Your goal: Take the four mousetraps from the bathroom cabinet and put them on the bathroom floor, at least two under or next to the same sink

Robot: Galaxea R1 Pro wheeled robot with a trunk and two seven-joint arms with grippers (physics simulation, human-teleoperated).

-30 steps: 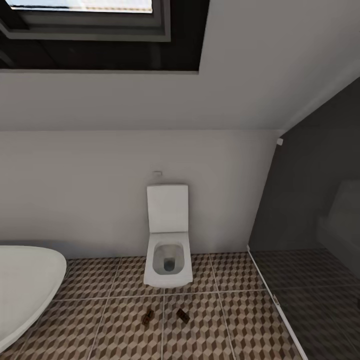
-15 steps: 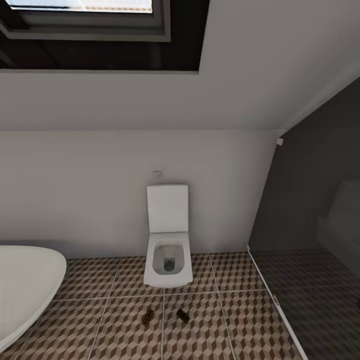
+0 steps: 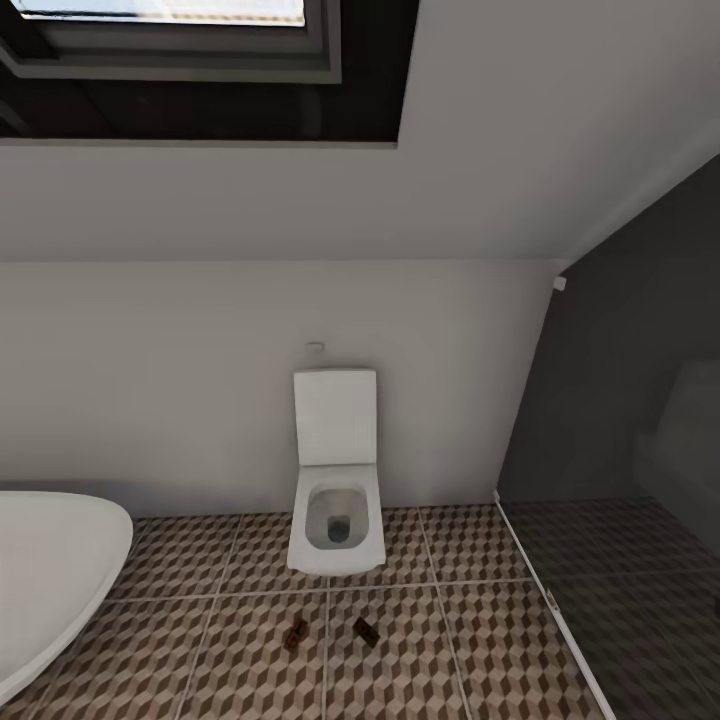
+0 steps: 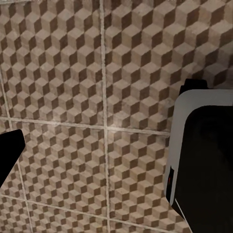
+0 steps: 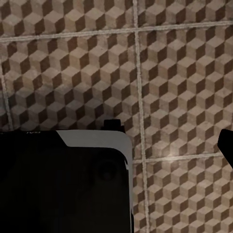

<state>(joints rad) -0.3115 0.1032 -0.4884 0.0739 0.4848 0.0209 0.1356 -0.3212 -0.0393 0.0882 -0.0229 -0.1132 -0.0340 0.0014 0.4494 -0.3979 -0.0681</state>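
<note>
Currently, two mousetraps [image 3: 296, 632] [image 3: 365, 629] lie on your bathroom floor [image 3: 450, 650] before the toilet [image 3: 337, 520], apart; I cannot tell either gripper's opening or load

We see 2 small brown mousetraps [image 3: 296, 632] [image 3: 365, 630] lying flat, apart, on the cube-pattern bathroom floor [image 3: 480, 640], near side of view.

text: none legible | labels: none | numbers: none

White wall-hung toilet [image 3: 337, 500] at 6 o'clock; skylight [image 3: 170, 40] at 11; white bathtub [image 3: 50, 580] at 8.
</note>
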